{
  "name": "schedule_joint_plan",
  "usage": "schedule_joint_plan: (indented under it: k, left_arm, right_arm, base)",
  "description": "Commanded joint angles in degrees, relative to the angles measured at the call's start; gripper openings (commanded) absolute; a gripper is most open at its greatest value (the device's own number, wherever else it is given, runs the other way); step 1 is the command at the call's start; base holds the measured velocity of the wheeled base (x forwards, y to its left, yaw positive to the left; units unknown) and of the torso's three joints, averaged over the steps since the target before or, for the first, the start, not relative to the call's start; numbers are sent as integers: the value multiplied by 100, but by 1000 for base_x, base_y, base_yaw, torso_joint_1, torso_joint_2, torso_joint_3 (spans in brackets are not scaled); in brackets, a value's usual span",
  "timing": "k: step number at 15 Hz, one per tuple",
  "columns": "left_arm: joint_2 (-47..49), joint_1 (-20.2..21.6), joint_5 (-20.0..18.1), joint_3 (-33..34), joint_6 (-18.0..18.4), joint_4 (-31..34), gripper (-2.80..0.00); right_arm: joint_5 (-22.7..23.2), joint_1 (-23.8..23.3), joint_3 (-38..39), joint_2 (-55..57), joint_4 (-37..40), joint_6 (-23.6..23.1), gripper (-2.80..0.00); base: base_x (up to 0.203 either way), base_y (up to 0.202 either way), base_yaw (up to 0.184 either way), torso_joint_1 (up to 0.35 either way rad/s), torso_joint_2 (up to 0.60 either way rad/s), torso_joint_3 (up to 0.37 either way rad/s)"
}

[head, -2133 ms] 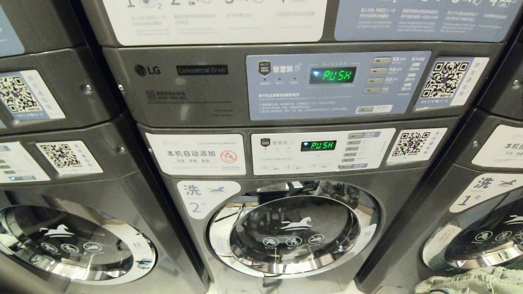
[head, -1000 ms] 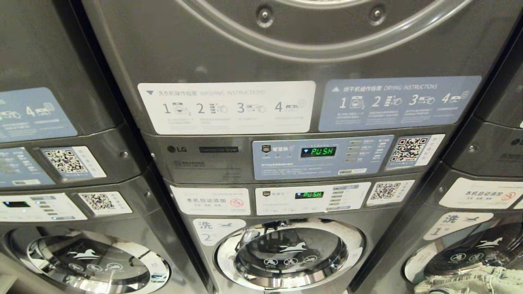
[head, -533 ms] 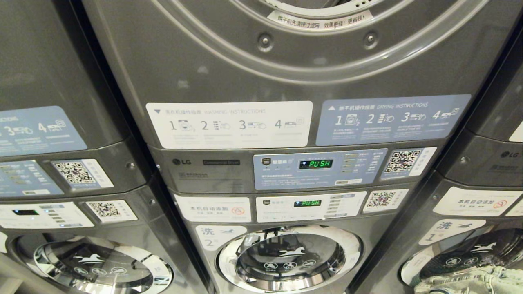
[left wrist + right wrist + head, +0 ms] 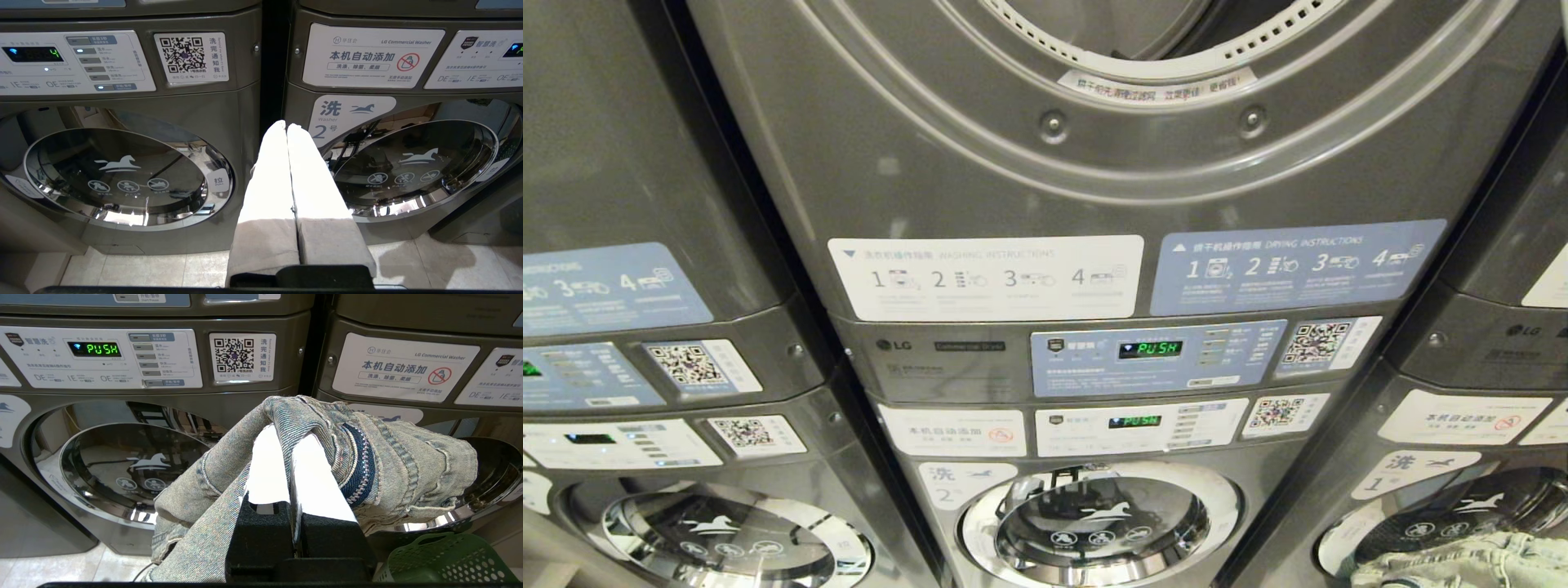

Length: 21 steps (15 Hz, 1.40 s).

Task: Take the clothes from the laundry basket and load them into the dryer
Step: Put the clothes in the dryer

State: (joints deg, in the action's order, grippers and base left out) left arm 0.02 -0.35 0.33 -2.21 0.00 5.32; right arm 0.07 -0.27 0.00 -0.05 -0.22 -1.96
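The dark grey dryer fills the head view's centre, and the lower rim of its round opening shows at the top edge. My right gripper is shut on a pale washed denim garment, which drapes over both fingers in front of the lower washers. A corner of that denim shows at the head view's bottom right. The green laundry basket sits low beside the right gripper. My left gripper is shut and empty, pointing at the gap between two washers.
Below the dryer is the washer labelled 2. The washer labelled 1 is to its right and another stack to its left. Both centre panels read PUSH. Pale floor tiles run along the machines' bases.
The head camera has risen, so the whole scene has slid down the picture and the dryer's opening rim has come into view. The denim stays at the bottom right corner.
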Motion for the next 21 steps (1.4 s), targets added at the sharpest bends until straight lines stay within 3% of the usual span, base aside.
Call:
schedule_joint_plan:
  k: [1, 21]
  left_arm:
    - [-2, 0, 3, 1, 0, 5, -280]
    - [-2, 0, 3, 1, 0, 5, -280]
  right_arm:
    - [10, 0, 0, -4, 4, -36, -280]
    - [1, 0, 0, -4, 4, -7, -280]
  base:
    - [0, 0, 0, 120, -237, -119]
    - [0, 0, 0, 81, -153, -77]
